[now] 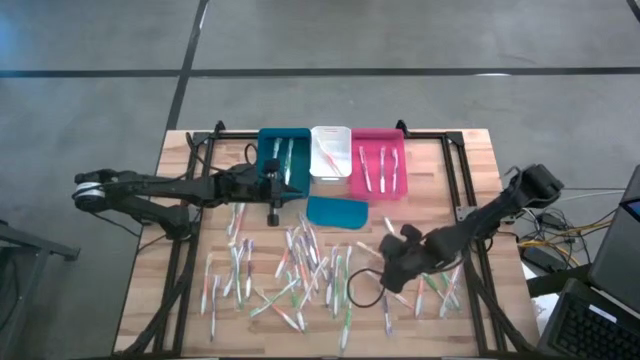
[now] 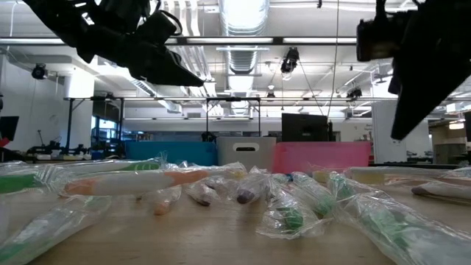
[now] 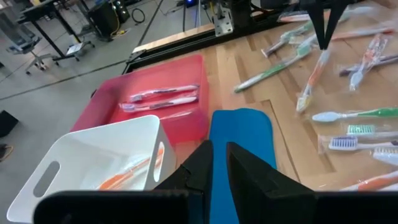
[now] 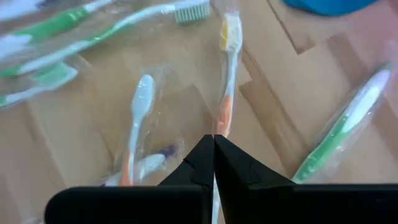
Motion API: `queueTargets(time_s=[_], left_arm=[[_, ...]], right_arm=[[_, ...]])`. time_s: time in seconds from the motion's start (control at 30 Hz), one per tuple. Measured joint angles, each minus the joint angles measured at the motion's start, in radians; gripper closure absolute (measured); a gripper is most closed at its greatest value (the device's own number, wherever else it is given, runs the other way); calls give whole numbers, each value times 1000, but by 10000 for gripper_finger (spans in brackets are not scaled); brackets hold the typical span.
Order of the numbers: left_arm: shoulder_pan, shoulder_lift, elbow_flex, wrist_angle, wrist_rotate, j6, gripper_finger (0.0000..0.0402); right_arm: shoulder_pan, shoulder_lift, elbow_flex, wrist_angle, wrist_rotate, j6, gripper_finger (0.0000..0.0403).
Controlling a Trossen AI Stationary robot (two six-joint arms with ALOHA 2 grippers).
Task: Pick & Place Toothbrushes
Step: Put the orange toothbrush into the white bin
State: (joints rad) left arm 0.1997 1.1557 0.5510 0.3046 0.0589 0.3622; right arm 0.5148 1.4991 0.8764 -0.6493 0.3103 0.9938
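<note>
Wooden table [image 1: 180, 300]: plastic-wrapped toothbrushes [image 1: 300, 270] scattered; right gripper [image 4: 214, 146] shut above orange-handled one; left gripper [image 3: 219, 163] slightly parted, empty.

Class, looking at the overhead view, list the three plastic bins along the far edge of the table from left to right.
Teal plastic bin → white plastic bin → pink plastic bin.

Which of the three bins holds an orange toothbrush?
The white bin, the middle one between the teal bin and the pink bin; an orange toothbrush lies inside it.
</note>
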Motion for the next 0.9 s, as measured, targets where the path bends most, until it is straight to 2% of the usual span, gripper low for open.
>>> queueTargets(time_s=[0.2,0.47,0.67,0.9], left_arm=[[0,0,0,0,0,-7,351],[0,0,0,-1,0,-298,351],[0,0,0,-2,0,-386,351],[0,0,0,-2,0,-504,351]], right_arm=[[-8,63,0,12,-43,28,381],[-29,88,1,65,-50,20,311],[-35,89,-5,59,-50,23,268],[-36,90,-23,56,-50,49,245]])
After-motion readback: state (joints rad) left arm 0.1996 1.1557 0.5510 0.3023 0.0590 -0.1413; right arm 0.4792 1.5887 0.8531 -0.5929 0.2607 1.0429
